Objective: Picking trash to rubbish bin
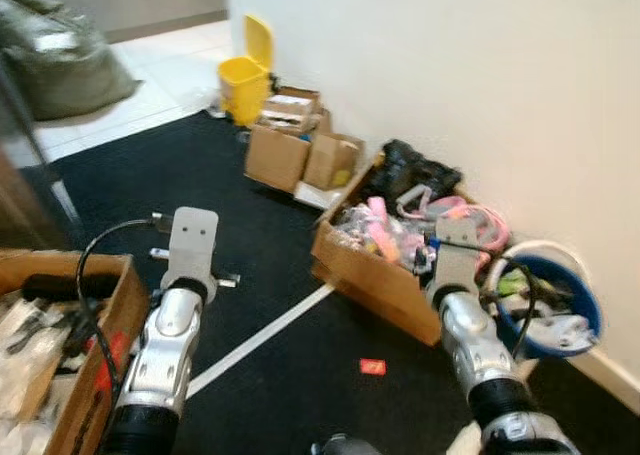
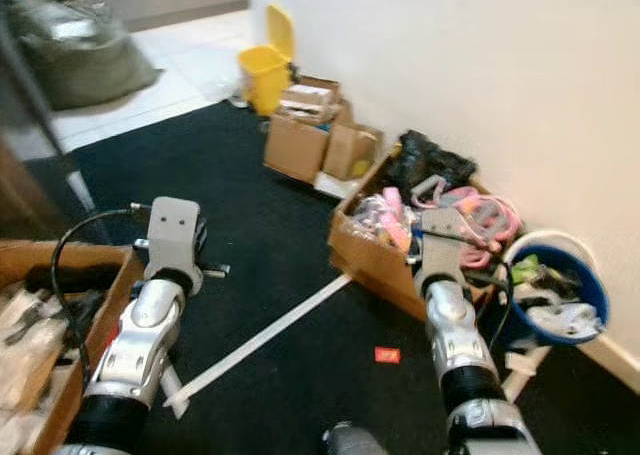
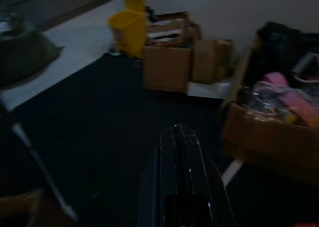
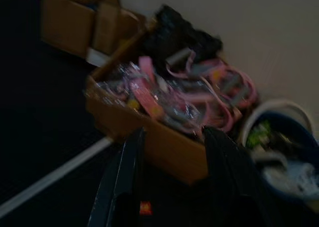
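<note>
I am still at the searching step: the red scrap (image 1: 372,367) lies on the black carpet (image 1: 250,225) at lower centre, the yellow bin (image 1: 243,85) far off at top centre. My right fingers (image 4: 227,162) stand apart, my left fingers (image 3: 182,177) pressed together. Next I must bend down between the cardboard box (image 1: 375,275) and the white strip (image 1: 262,337), where open carpet leaves room.

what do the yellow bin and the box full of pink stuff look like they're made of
Yellow bin: likely plastic, smooth and evenly coloured, with a moulded flip lid standing open. Box of pink items: corrugated cardboard by its look, matte brown with folded flaps.
</note>
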You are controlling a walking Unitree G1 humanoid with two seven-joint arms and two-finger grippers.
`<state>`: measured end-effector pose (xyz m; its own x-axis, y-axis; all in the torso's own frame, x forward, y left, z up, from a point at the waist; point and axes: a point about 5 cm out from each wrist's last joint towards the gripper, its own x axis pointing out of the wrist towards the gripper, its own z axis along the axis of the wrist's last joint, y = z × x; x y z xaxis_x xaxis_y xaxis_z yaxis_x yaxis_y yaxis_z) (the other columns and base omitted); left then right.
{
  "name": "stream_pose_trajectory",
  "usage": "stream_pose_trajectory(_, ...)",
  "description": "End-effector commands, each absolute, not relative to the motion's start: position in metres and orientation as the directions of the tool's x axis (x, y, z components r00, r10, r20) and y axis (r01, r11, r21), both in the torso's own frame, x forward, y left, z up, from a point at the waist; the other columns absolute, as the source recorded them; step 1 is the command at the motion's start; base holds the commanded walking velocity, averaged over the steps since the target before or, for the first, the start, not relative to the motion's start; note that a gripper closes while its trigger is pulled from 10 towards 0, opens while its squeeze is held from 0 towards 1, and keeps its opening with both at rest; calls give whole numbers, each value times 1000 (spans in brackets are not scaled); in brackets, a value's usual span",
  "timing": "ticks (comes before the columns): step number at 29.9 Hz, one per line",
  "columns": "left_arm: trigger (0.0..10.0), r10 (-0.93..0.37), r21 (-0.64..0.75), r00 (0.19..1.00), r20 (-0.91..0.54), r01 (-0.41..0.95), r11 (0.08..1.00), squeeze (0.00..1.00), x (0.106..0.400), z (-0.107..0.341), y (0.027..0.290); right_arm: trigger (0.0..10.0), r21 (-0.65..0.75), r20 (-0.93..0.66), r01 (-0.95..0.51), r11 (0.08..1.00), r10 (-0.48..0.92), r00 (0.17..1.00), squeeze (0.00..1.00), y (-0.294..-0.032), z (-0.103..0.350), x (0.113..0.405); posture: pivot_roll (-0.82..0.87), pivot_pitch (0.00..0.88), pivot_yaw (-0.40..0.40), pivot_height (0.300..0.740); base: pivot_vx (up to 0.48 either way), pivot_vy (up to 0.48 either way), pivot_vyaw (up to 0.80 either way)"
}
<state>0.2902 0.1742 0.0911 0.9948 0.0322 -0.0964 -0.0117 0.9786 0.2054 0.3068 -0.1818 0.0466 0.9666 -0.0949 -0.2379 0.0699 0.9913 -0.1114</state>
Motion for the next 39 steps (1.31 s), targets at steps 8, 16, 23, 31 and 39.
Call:
stream_pose_trajectory(8, 10000, 33, 206, 994, -106, -10, 979, 0, 290, 88, 173, 10000, -113, -246, 74, 991, -100, 964, 0, -184, 45, 306, 61, 32, -52, 740, 0, 0, -800)
stream_pose_trajectory(16, 10000, 35, 189, 996, -88, -18, 982, 0, 291, 91, 173, 10000, -116, -246, 74, 991, -100, 964, 0, -185, 45, 307, 63, 37, -48, 740, 0, 0, -800)
stream_pose_trajectory(23, 10000, 37, 149, 995, -97, -23, 989, 0, 292, 92, 172, 10000, -116, -244, 72, 991, -98, 965, 0, -184, 46, 308, 64, 42, -51, 740, 0, 0, -800)
stream_pose_trajectory(31, 10000, 24, 161, 995, -92, -9, 987, 0, 291, 92, 171, 10000, -114, -245, 65, 991, -91, 965, 0, -183, 48, 309, 62, 48, -55, 740, 0, 0, -800)
stream_pose_trajectory(39, 10000, 19, 160, 995, -97, -4, 987, 0, 291, 92, 168, 10000, -115, -245, 64, 991, -90, 965, 0, -184, 47, 308, 59, 50, -58, 740, 0, 0, -800)
